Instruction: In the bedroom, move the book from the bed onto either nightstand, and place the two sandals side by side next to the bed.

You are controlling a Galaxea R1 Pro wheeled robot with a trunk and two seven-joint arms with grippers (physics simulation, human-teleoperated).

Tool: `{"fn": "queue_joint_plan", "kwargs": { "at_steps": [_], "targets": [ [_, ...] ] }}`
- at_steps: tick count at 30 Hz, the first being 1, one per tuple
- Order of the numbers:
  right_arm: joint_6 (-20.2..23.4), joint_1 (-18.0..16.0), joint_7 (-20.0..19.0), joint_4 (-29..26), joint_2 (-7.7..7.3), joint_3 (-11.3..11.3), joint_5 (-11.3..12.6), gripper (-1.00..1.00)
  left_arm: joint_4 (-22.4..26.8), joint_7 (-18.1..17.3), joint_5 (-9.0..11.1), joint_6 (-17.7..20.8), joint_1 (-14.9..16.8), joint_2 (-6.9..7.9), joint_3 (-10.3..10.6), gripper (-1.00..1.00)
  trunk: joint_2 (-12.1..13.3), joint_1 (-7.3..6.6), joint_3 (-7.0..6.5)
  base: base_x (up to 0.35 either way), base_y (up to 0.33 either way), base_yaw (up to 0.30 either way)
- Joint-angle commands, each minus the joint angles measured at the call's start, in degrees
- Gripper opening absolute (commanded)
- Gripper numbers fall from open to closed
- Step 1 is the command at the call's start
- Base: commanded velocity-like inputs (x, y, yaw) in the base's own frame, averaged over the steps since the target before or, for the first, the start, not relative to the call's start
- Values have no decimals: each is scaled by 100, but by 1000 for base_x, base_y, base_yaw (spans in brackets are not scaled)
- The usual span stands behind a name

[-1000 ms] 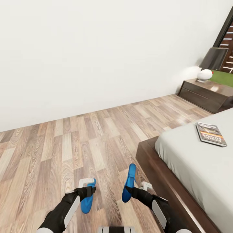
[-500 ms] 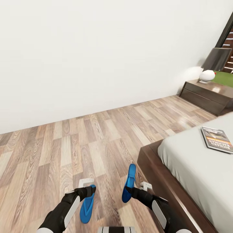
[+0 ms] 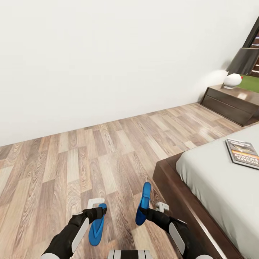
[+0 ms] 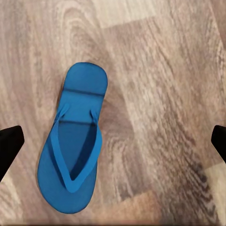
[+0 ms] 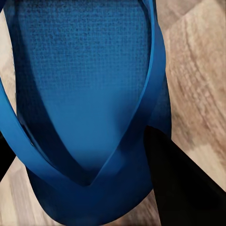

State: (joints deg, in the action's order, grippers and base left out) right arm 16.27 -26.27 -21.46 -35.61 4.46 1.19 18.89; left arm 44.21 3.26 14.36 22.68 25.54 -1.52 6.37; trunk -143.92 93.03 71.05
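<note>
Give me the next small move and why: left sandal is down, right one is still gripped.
Probably lower the right gripper and release its sandal flat beside the left sandal, which lies on the floor under the open left gripper. The bed frame is right alongside.

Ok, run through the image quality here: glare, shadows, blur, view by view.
Head view: soft white glare on the floor planks near the nightstand, a bright glow on the wall beside the lamp, frame tilted. Left wrist view: the sandal is sharp, the wood slightly soft. Right wrist view: the other sandal shows clear weave; the floor behind is blurred.
</note>
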Motion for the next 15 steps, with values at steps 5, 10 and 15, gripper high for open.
{"fn": "queue_joint_plan", "kwargs": {
  "at_steps": [5,10,15],
  "targets": [
    [48,-1,-7,-8,2,13,62,-100,9,33,58,26,1,2,17,100,-9,11,116,0,0,0],
    [48,-1,-7,-8,2,13,62,-100,9,33,58,26,2,2,17,100,-15,24,227,0,0,0],
    [47,0,-7,-8,2,13,62,-100,10,29,58,26,1,2,19,100,-22,37,337,0,0,0]
  ]
}}
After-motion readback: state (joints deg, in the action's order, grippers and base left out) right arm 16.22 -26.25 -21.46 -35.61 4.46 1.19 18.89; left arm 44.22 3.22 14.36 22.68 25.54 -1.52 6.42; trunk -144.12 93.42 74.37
